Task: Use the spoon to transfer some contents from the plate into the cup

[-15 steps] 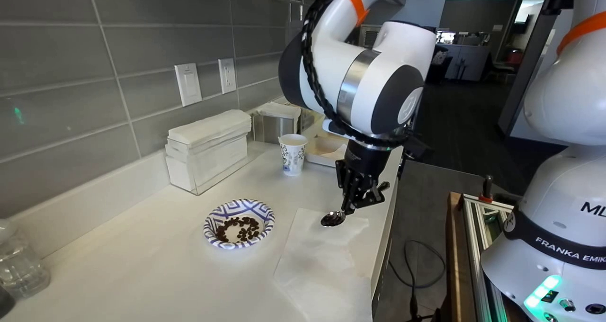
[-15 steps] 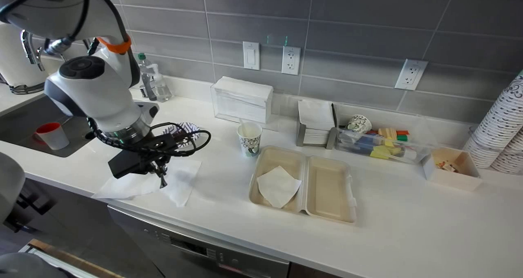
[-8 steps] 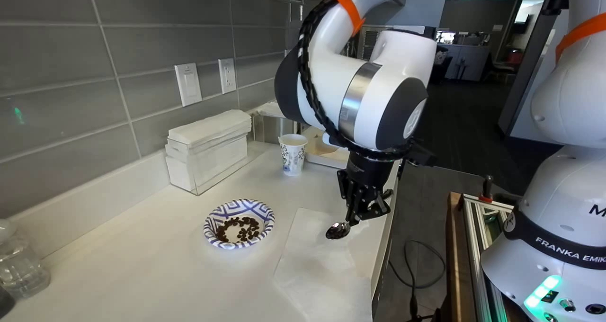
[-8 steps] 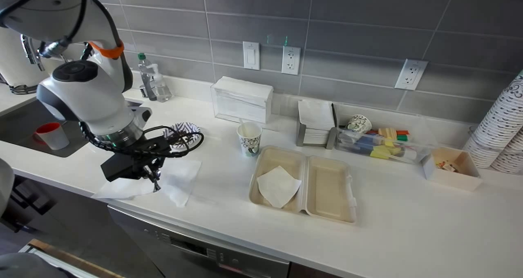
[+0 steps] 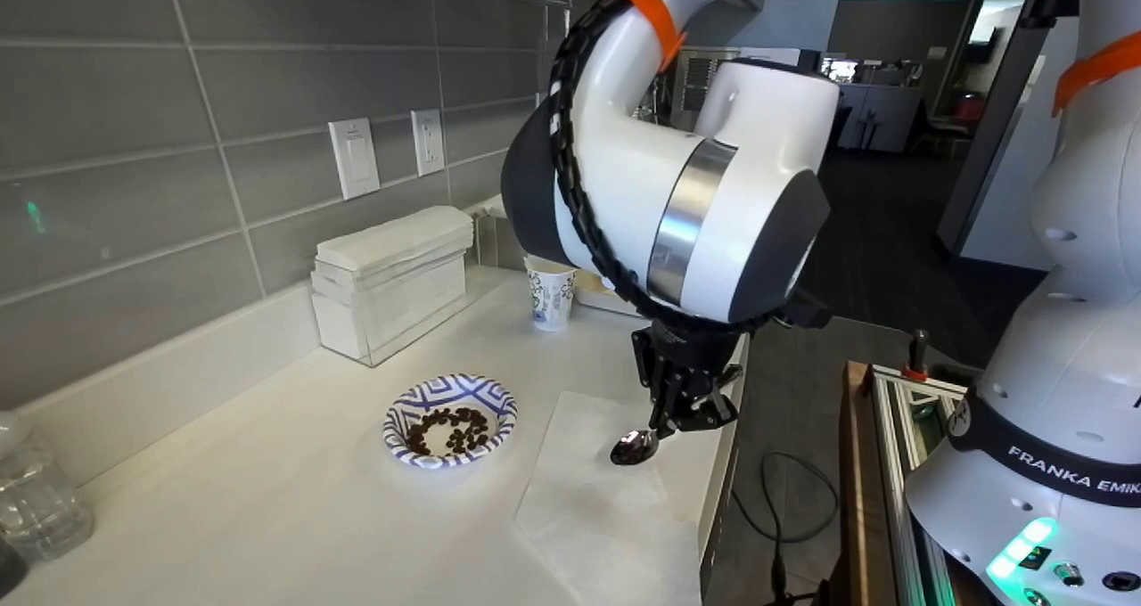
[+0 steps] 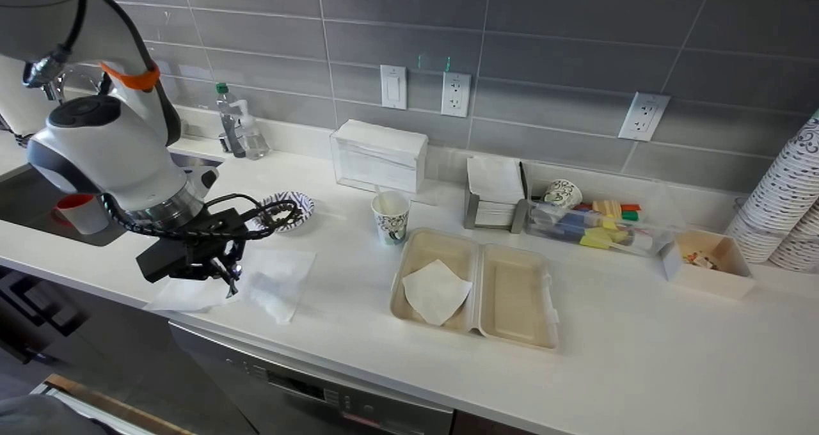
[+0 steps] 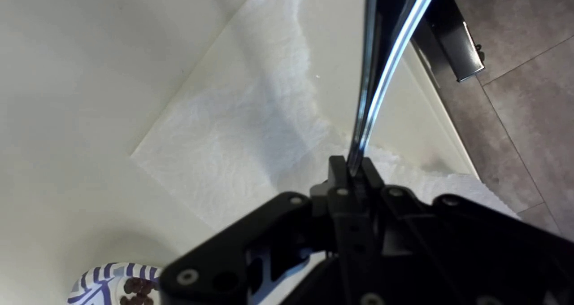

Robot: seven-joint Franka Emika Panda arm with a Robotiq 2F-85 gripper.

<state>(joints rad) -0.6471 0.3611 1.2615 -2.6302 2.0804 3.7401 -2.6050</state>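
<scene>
The gripper is clamped round the spoon, whose handle runs from the grip between twelve and one o'clock in the wrist view. In an exterior view the spoon's bowl points toward eight o'clock over the paper towel; whether they touch I cannot tell. The plate, holding the brown bits, lies at about nine o'clock from that bowl, so a sideways move, then a dip, seems called for. The cup stands upright farther off, at eleven. Plate, towel and cup share a pale counter; grey tiles rise behind.
</scene>
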